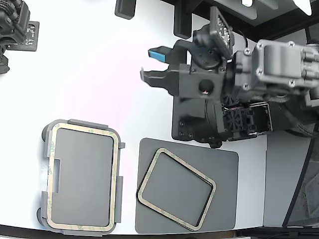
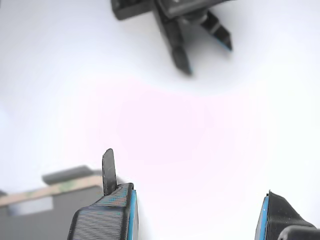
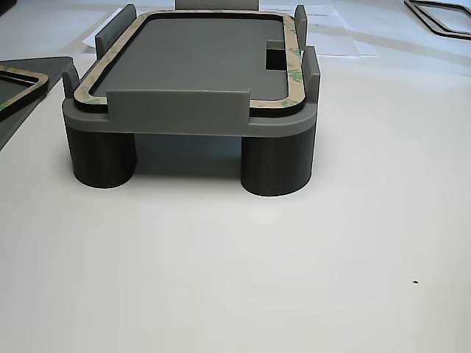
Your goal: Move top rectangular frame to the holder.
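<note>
In the exterior view, the gripper (image 1: 149, 64) hangs over bare white surface (image 1: 89, 74), its jaws spread apart and holding nothing. It stands well apart from both frames. A tan frame (image 1: 116, 172) already lies seated in the holder (image 1: 75, 123) at the exterior view's left, ringed by the raised edge tabs, which look meant to keep it square. A second frame (image 1: 175, 189) lies skewed on the dark grey mat (image 1: 224, 199) beside the holder; whether it is a single frame or the top of a stack cannot be told. By my reading the holder's frame is the task's thing, now delivered, and the arm is clear of it. A dark fixture (image 1: 17, 25) sits at the far corner, well out of the way.

In the wrist view, the two blue-edged fingertips (image 2: 107, 212) stand wide, empty white surface between them. A corner of the holder with its tan frame edge (image 2: 47, 192) shows near one fingertip. Another dark gripper-like shape (image 2: 172, 30) shows beyond, blurred.

In the other view, the holder (image 3: 191, 118) stands on round legs, the frame (image 3: 293, 66) flat inside its tabs with nothing over it. The mat's frame (image 3: 22, 79) peeks in at the edge.
</note>
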`<state>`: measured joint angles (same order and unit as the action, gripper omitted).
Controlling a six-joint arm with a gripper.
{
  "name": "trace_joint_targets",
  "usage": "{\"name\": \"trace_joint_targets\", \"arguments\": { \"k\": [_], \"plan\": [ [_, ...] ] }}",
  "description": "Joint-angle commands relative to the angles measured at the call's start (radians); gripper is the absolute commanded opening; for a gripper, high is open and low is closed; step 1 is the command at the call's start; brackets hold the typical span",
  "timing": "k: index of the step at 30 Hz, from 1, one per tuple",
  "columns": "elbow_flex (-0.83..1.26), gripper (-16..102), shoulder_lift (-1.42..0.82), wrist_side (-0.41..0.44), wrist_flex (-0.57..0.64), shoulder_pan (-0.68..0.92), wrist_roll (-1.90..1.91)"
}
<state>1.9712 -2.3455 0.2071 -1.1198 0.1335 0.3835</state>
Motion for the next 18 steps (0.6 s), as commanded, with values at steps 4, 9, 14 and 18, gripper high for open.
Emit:
{"name": "trace_joint_targets", "arguments": {
  "k": [4,9,14,18],
  "plan": [
    [0.397,100,-0.414,-0.121,0.095,-0.170,-0.284],
    [0.563,100,-0.535,-0.138,0.163,-0.170,-0.285],
    [0.664,100,-0.609,-0.150,0.146,-0.170,-0.287],
    [0.666,100,-0.609,-0.141,0.150,-0.170,-0.288]
  ]
}}
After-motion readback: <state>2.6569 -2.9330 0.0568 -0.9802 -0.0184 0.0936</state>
